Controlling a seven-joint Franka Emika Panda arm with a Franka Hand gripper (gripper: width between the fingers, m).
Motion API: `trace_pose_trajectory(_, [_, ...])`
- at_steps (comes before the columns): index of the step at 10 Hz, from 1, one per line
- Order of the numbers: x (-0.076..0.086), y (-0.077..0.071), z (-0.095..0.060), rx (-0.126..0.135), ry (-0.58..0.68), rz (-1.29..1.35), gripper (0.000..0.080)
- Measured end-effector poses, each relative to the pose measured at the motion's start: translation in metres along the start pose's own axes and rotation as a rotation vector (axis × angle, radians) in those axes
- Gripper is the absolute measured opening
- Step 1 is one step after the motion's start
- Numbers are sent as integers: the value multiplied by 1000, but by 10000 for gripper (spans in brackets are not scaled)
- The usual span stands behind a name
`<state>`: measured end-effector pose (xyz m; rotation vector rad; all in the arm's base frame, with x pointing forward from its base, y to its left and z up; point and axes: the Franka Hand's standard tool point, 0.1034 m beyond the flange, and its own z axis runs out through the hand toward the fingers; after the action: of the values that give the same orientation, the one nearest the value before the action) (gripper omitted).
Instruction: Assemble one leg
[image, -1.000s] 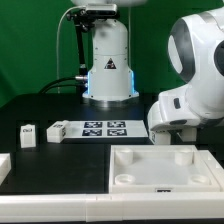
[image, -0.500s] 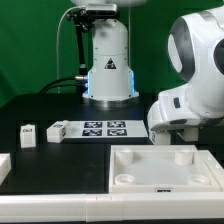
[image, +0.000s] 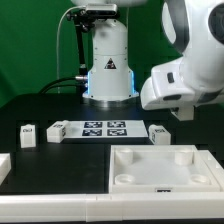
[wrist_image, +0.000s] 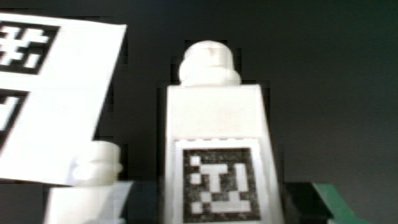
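risk: leg (image: 158, 132) held just beside marker board (image: 105, 127), at its 3 o'clock in exterior view; skewed descent could clip the board or, if pinched off-centre, leg twists out | leg: stubby white block, tag on face, rounded peg, held above table (image: 40, 100) near panel (image: 165, 165) 12 o'clock edge | gripper (image: 182, 110): round leg, opening can't tell, leg held

Arm (image: 195, 50) at ext. view's right, wrist bent fwd; gripper (image: 184, 112) tilted well off straight down, jaw gap unclear.
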<state>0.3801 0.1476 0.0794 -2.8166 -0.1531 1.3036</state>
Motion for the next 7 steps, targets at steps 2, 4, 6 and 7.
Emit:
trace_pose_trajectory(2, [-13,0,-24,-6,-13,-5,290])
trace_pose_trajectory(4, [-6,-1,-24,-3,26,-4,290])
trace_pose_trajectory(6, [2,-2,-28,1,106,-3,290])
trace_pose_trajectory(7, [4,-1,-31,1,202,0,290])
